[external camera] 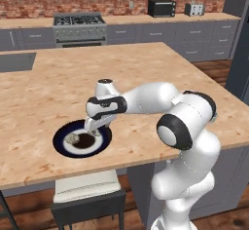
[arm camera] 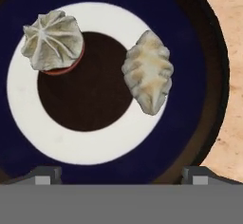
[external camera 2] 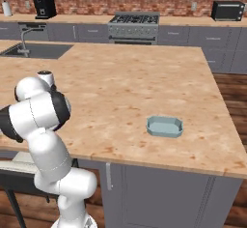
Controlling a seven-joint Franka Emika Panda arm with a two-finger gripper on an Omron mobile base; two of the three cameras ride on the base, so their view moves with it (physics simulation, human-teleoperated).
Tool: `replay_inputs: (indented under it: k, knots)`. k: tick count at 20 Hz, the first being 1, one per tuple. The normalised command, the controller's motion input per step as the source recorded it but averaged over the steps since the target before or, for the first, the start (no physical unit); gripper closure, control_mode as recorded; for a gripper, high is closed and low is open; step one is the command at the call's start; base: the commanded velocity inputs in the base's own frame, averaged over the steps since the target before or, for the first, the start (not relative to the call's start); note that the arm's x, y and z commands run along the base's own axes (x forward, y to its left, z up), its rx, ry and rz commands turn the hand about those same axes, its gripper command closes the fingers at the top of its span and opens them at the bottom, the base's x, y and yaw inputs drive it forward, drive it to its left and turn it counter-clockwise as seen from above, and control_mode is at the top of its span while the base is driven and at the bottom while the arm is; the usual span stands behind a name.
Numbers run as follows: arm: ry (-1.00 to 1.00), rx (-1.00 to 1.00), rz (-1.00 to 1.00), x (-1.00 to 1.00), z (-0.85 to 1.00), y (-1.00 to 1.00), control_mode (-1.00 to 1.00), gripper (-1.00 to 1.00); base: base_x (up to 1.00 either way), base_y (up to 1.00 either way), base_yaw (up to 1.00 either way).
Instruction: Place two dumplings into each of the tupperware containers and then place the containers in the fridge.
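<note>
Two small lumpy beige-white dumplings with greyish folds, on a round dark blue plate (arm camera: pixel 209 95) with a white ring and a dark brown centre: a round pleated dumpling (arm camera: pixel 53 40) at the upper left of the hand view, on the edge between ring and centre, and a longer ridged dumpling (arm camera: pixel 148 71) to the right of it, across ring and blue rim, apart from the first. Both ahead of the tool's two dark fingertips (arm camera: pixel 45 176), spread wide and holding nothing. Seen from the left base, tool (external camera: pixel 92 130) low over the plate (external camera: pixel 61 143) near the front edge of the light wooden table (external camera: pixel 146 73). On the same table, well apart to the right, a small pale blue-teal rectangular tupperware container (external camera 2: pixel 165 126), with nothing seen inside.
</note>
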Motion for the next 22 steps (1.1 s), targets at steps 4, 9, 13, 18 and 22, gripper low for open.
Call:
replay_inputs:
  k: [4, 9, 13, 18, 22]
  knots:
    - [0.00, 0.00, -0.01, 0.32, -0.02, 0.05, -1.00, -1.00, 0.00, 0.00, 0.00]
    - [0.00, 0.00, 0.00, 0.24, -0.21, 0.00, -1.00, -1.00, 0.00, 0.00, 0.00]
    - [0.00, 0.00, 0.00, 0.14, -0.25, 0.06, -1.00, -1.00, 0.00, 0.00, 0.00]
    - [0.00, 0.00, 0.00, 0.18, -0.21, 0.13, -1.00, -1.00, 0.00, 0.00, 0.00]
    - [0.01, 0.00, 0.00, 0.22, -0.24, 0.09, -1.00, -1.00, 0.00, 0.00, 0.00]
